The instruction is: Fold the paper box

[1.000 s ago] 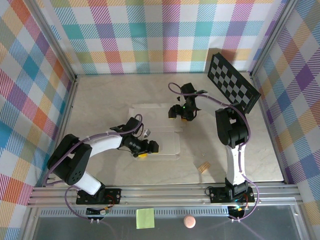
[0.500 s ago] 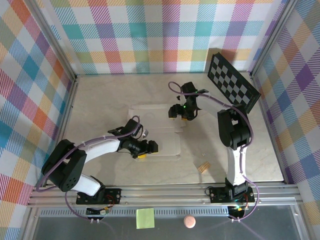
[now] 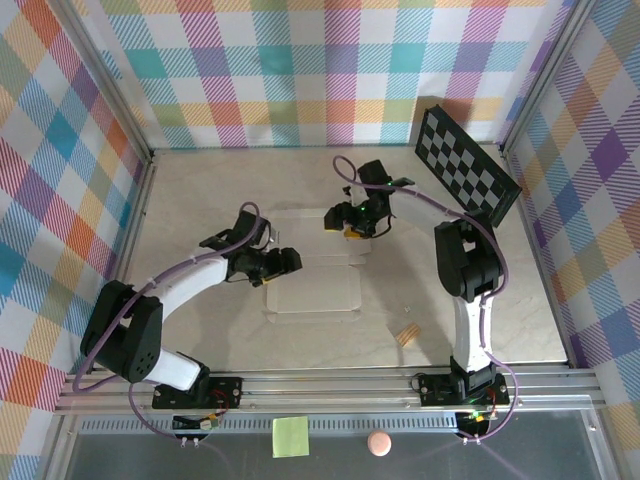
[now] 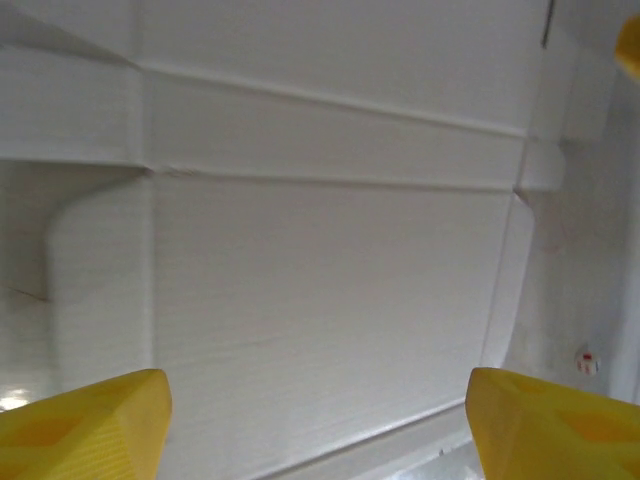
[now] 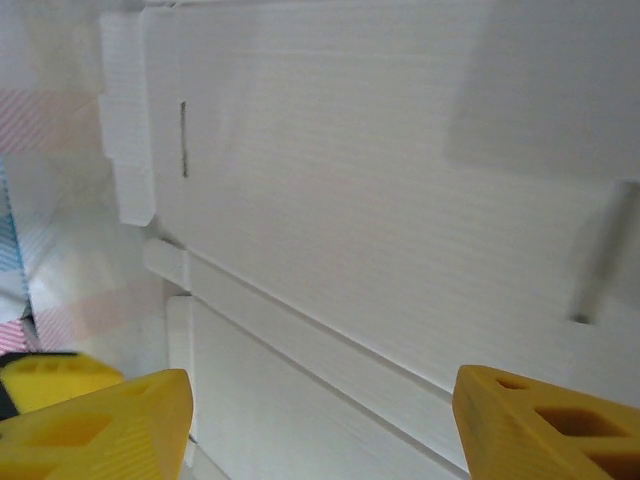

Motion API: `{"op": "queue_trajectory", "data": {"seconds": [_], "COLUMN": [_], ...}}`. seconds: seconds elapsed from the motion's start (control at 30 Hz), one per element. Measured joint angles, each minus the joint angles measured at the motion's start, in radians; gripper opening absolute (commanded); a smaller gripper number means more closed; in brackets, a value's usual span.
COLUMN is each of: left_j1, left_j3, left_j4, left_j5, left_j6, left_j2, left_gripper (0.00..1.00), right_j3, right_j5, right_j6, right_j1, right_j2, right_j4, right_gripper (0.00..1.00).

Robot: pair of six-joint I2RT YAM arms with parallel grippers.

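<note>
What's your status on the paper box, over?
Left hand open over paper box. Right hand open at its far edge. Box flat, unfolded. Tan scrap lies apart.

The paper box (image 3: 315, 290) is pale grey-white, the checkerboard panel (image 3: 465, 165) black-and-white, the walls (image 3: 300, 70) pastel plaid

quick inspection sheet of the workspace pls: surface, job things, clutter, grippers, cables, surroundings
surface: pale marbled tabletop, no spills seen
job's things: paper box lies mid-table as a flat, creased sheet, flaps unfolded
clutter: tan piece near the right front; sticky note and pink ball on the front ledge
grippers: left gripper open at the sheet's left edge; right gripper open at its far edge; neither holds anything
cables: purple cables run along both arms
surroundings: plaid walls; checkerboard panel leaning back right
</note>
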Motion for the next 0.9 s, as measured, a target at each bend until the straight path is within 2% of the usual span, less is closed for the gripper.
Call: {"op": "queue_trajectory", "data": {"seconds": [0.23,0.37,0.67,0.9], "left_j1": [0.151,0.197,0.222,0.225], "left_j3": [0.0,0.0,0.0,0.0], "left_j4": [0.002,0.002,0.003,0.014], "left_j5": [0.035,0.059,0.084,0.093], "left_j6": [0.042,0.068,0.103,0.12], "left_j2": [0.007,0.041,0.093,0.112], "left_gripper": [0.76,0.76,0.75,0.74], "right_j3": [0.029,0.036,0.039,0.04], "right_j5": [-0.041,-0.048,-0.063,-0.061], "right_j6": [0.05,0.069,0.1,0.097], "right_j1": [0.093,0.13,0.154,0.158], "right_j2": [0.071,0.103,0.138,0.15], "right_j4": [0.034,0.044,0.069,0.069], "right_gripper": [0.62,0.61,0.53,0.53]}}
